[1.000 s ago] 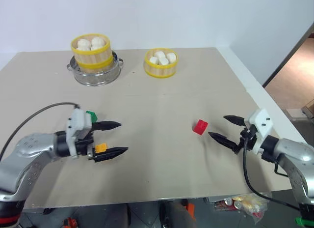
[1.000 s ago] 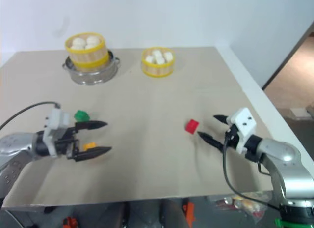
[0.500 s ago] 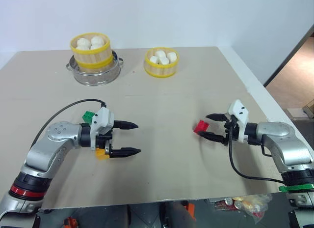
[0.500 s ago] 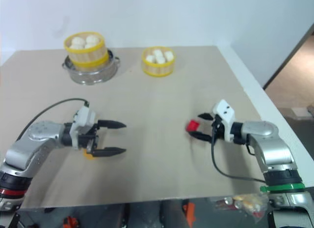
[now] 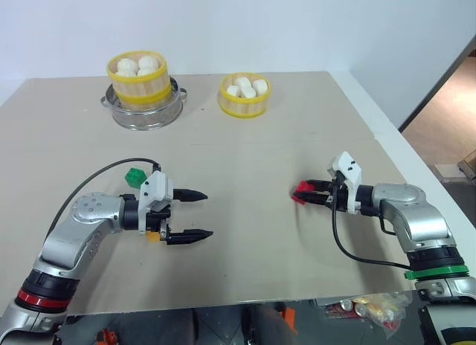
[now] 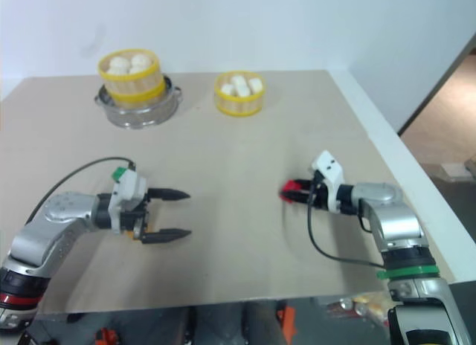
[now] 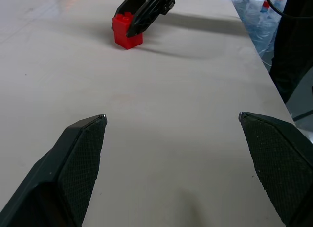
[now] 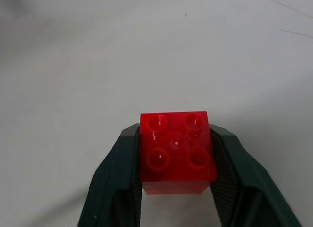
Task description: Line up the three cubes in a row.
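Observation:
My right gripper [image 5: 301, 194] is shut on the red cube [image 5: 303, 189], which sits on the table right of centre. The right wrist view shows the studded red cube [image 8: 177, 151] squeezed between both fingers. My left gripper [image 5: 207, 214] is open and points right, low over the left part of the table, holding nothing. The green cube [image 5: 134, 176] lies just behind that wrist. The yellow-orange cube [image 5: 153, 234] peeks out from under it, partly hidden. In the left wrist view the red cube [image 7: 127, 31] is far ahead of the open left gripper [image 7: 171, 118].
A bamboo steamer basket [image 5: 138, 85] of white buns sits on a metal pot [image 5: 146, 113] at the back left. A second basket [image 5: 244, 101] of buns stands at the back centre. The table's right edge [image 5: 387, 133] runs close to my right arm.
My right gripper has reached in to the left around the red cube and closed on it. My left gripper has shifted slightly toward the table's middle and is still open.

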Controlling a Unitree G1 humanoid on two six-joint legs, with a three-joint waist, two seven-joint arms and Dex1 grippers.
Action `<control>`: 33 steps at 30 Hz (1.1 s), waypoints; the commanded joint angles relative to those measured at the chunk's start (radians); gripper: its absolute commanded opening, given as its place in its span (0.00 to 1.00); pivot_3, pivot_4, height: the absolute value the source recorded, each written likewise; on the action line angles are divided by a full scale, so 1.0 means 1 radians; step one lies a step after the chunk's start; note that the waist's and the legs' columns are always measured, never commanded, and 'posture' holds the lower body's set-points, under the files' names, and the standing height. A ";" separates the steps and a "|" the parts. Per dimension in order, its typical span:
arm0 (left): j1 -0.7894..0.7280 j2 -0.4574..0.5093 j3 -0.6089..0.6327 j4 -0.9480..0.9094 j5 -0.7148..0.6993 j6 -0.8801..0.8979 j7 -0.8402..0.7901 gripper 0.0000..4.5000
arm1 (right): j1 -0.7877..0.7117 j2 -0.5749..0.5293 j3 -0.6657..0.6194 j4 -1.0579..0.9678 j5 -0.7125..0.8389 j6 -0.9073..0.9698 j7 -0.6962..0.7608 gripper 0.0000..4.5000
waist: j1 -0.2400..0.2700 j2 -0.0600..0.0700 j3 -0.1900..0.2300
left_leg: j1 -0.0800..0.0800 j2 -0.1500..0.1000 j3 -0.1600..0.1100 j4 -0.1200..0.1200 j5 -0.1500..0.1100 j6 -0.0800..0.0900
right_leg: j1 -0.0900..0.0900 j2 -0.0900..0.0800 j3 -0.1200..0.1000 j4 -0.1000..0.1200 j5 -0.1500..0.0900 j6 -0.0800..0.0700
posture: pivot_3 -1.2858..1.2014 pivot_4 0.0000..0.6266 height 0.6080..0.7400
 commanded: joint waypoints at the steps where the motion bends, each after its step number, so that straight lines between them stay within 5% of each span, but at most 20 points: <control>1: 0.008 0.012 0.037 -0.031 0.002 -0.020 0.009 1.00 | -0.027 -0.011 0.012 -0.004 -0.034 -0.051 0.016 0.28 | 0.000 0.000 0.000 | 0.000 0.000 0.000 0.000 0.000 0.000 | 0.000 0.000 0.000 0.000 0.000 0.000 | 0.52 0.24 1.00; 11: 0.074 0.030 0.106 -0.092 -0.021 0.006 0.060 1.00 | -0.238 0.075 0.200 -0.122 0.010 0.050 0.263 0.28 | -0.010 0.000 0.000 | 0.001 0.008 0.001 0.000 0.000 0.000 | -0.001 0.008 0.002 0.000 0.002 -0.003 | 0.52 0.24 1.00; 16: 0.140 0.064 0.144 -0.108 -0.019 -0.006 0.054 1.00 | -0.291 0.135 0.299 0.012 -0.082 -0.151 0.350 0.28 | -0.008 0.001 0.000 | 0.001 0.011 0.002 0.000 -0.001 0.001 | -0.002 0.011 0.001 0.000 0.002 -0.006 | 0.52 0.24 1.00; 33: 0.151 0.057 0.135 -0.120 -0.015 -0.008 0.072 1.00 | -0.370 0.219 0.306 0.290 -0.171 -0.337 0.408 0.28 | -0.001 0.001 0.000 | 0.001 0.014 0.004 0.002 -0.001 0.001 | -0.003 0.015 0.003 0.000 0.005 -0.009 | 0.52 0.24 1.00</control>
